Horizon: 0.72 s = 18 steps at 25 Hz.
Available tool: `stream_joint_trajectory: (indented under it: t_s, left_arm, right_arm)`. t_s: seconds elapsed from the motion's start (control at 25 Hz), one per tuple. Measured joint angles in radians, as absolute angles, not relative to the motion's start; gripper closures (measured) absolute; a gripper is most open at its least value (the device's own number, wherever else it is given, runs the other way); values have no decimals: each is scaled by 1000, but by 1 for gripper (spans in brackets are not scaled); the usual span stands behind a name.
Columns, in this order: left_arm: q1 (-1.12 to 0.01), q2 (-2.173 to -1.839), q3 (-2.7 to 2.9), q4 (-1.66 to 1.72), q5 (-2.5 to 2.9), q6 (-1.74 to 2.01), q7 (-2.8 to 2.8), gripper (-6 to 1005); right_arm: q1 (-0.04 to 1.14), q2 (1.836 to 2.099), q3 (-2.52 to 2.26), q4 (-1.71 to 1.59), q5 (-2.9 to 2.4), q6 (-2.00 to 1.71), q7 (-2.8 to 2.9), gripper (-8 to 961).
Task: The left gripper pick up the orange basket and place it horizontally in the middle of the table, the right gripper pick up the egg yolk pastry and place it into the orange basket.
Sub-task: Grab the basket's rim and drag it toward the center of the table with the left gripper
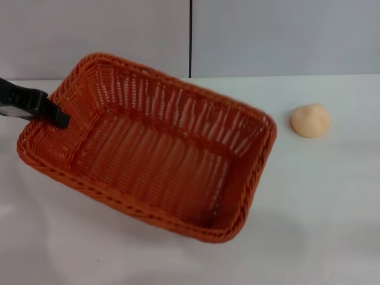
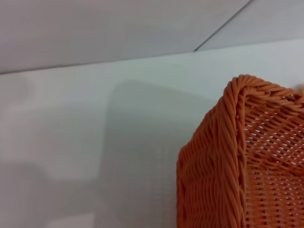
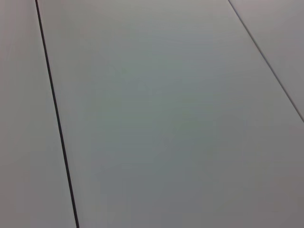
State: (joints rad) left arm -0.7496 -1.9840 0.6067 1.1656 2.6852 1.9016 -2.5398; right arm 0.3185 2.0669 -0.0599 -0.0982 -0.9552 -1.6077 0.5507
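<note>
The orange basket [image 1: 160,157] is in the middle-left of the head view, skewed diagonally on the white table [image 1: 320,214], and its shadow beneath suggests it is raised. My left gripper [image 1: 58,116] reaches in from the left and is shut on the rim of the basket's left short end, with a dark finger inside the wall. The left wrist view shows one woven corner of the basket [image 2: 223,166] over the table [image 2: 95,123]. The egg yolk pastry [image 1: 309,120] lies alone on the table, to the right of the basket. My right gripper is out of view.
A grey panelled wall with a dark vertical seam [image 1: 190,35] runs behind the table. The right wrist view shows only grey panels with seams [image 3: 54,114]. Bare tabletop lies in front of the basket and around the pastry.
</note>
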Motion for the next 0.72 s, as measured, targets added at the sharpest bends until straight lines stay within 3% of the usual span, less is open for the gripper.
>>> stream_joint_trajectory:
  t_s: [0.44,0.72]
  left_arm:
    - [-714,-1960,546,1171,2536,1934,-2622,829]
    - [-645,-2001,496,1252,2497,1892,-2684,819]
  right_arm:
    - [323,2064,-60,-98,-956,-1607,551,369]
    - [322,2061,-55,-98,-955,-1608,551,369]
